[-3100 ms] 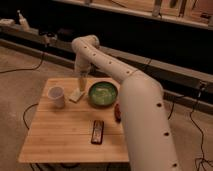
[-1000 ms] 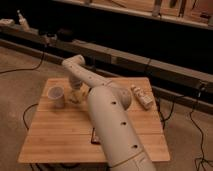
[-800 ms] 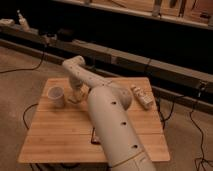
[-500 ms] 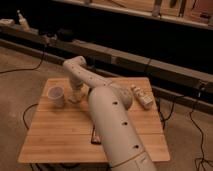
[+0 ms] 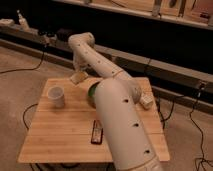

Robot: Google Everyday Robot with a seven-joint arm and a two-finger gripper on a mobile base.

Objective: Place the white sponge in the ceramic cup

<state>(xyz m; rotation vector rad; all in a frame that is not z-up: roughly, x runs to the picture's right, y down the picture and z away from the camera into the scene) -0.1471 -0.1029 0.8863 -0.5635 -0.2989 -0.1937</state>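
white sponge (image 5: 77, 78) held at pincer (image 5: 79, 72) tip, ceramic cup (image 5: 56, 96) near

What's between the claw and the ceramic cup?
Only bare tabletop, in the camera view; the claw, white sponge at its tip, is beyond the ceramic cup.

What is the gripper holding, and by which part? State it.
The gripper appears to hold the white sponge by its upper edge, tilted, above the far edge of the table.
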